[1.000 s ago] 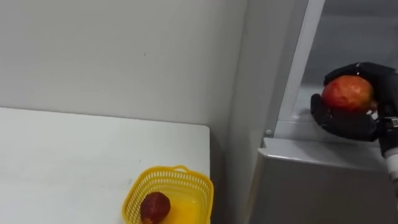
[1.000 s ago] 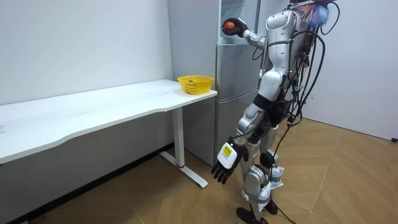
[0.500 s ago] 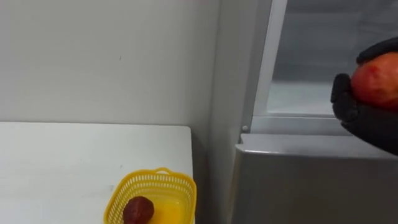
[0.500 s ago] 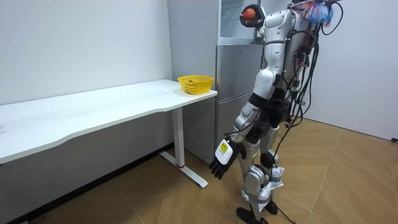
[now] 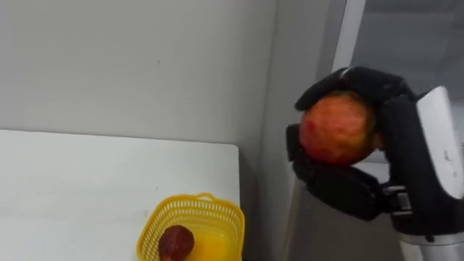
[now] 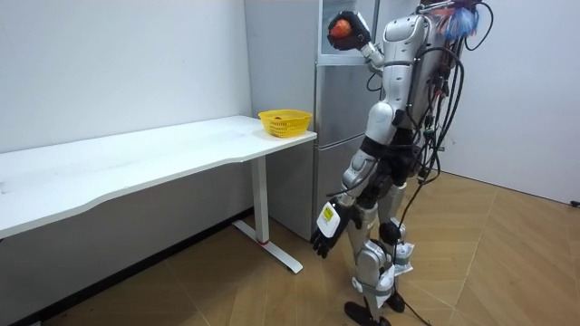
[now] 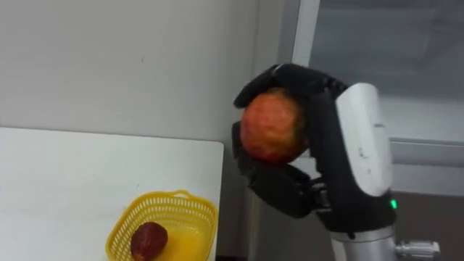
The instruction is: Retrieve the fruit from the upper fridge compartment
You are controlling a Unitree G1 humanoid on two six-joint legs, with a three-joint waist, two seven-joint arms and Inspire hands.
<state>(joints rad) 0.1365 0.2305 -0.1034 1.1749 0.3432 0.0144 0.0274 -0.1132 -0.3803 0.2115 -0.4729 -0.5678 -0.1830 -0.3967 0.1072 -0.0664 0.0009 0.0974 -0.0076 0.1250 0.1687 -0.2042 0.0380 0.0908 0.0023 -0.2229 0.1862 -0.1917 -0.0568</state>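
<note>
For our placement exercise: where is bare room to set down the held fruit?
The white table lies bare left of the yellow basket, back to the wall. Inside the basket, the right half looks free; the dark red fruit crowds its left.

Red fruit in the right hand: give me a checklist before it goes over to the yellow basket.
1. Grip: right hand curled round the red fruit: ok.
2. Fruit clear of the fridge opening: cannot tell.
3. Target: yellow basket stands on the white table, at its corner by the fridge: ok.
4. Room in basket: one dark fruit inside, space beside it: ok.
5. Idle arm: left hand hangs open at the thigh, holding nothing: ok.
</note>
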